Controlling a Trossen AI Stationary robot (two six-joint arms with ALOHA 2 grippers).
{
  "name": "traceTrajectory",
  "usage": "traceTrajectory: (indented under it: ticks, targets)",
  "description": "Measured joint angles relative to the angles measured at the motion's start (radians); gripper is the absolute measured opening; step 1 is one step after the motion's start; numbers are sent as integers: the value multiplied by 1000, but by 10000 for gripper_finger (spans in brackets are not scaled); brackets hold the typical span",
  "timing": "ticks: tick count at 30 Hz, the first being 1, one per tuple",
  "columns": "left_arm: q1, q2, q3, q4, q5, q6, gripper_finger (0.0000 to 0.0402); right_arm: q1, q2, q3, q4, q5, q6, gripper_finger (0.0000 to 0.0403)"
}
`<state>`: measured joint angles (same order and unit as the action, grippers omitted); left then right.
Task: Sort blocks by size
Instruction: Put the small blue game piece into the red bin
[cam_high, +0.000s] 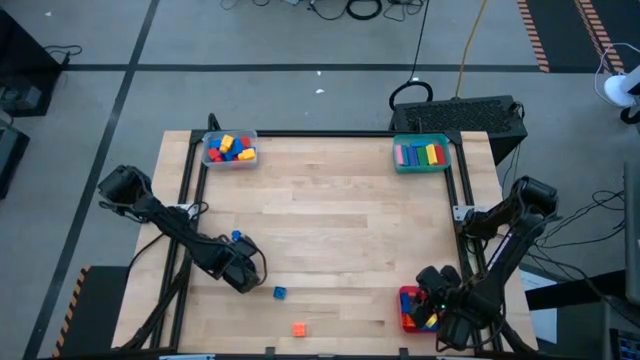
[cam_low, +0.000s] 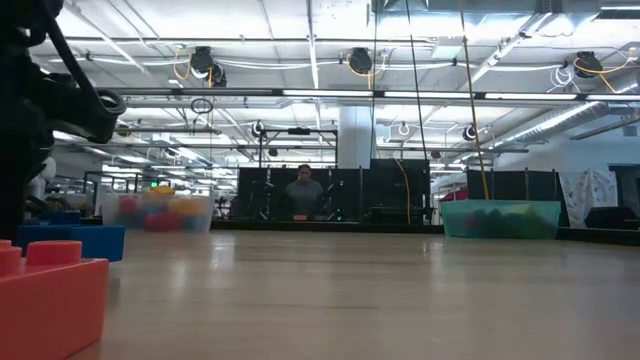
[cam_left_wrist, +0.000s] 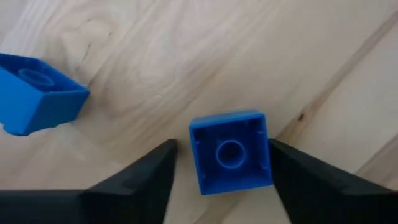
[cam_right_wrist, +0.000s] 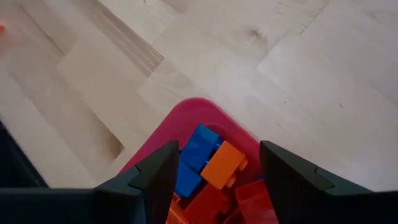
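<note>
Blocks unlabelled, left gripper (cam_left_wrist: 221, 163) fingers spread around blue brick (cam_left_wrist: 230, 152), right gripper (cam_right_wrist: 217, 163) fingers spread above red tray (cam_right_wrist: 198, 110).

Block and tray colours on pale wood table (cam_high: 340, 200)

Blue cube (cam_left_wrist: 230, 152) between dark fingers (cam_left_wrist: 134, 186); second blue block (cam_left_wrist: 34, 93); orange cube (cam_high: 298, 329); red tray (cam_right_wrist: 193, 112): blue, orange, red bricks; teal tray (cam_high: 421, 153); clear tray (cam_high: 230, 148).

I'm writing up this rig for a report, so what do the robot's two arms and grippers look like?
Both arms are black, built of slim jointed segments with bulkier joint housings and black cables running alongside. The left gripper and right gripper each end in two matte black, wedge-shaped fingers. A small green light glows near the right arm's wrist.
</note>
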<state>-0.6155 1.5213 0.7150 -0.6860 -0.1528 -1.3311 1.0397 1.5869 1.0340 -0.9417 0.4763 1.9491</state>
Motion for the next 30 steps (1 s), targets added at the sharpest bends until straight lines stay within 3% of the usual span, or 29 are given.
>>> traceTrajectory:
  ticks: [6,17,25,28,30]
  targets:
    - [0,-1,0,24,-11,58,139,-16,15,0,9,4,-14,208]
    - [55,3,67,63,-58,312,140,-73,15,0,82,-4,-231,208]
    - [146,2,105,238,-25,558,140,-77,-8,37,95,-12,-295,208]
    - [184,2,105,317,3,624,140,-76,-15,107,52,48,-364,208]
    - [205,2,105,367,17,660,140,-78,-15,153,18,143,-430,208]
